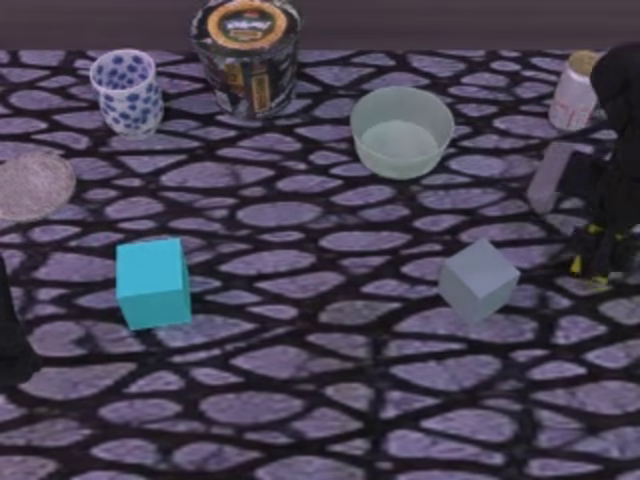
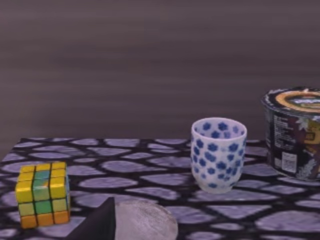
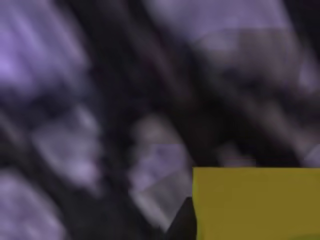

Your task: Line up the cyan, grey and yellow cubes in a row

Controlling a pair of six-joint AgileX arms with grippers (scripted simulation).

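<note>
The cyan cube sits on the table's left half, and the grey cube, turned at an angle, on its right half. My right gripper is low at the right edge, just right of the grey cube. In the right wrist view the yellow cube fills the near corner, with one dark finger flush against its side, so the gripper looks shut on it. From above, the arm hides almost all of this cube. My left gripper is parked at the left edge, open, left of the cyan cube.
Along the back stand a blue-dotted cup, a noodle tub, a pale green bowl and a small can. A round grey disc lies at the left edge. A colour puzzle cube shows in the left wrist view.
</note>
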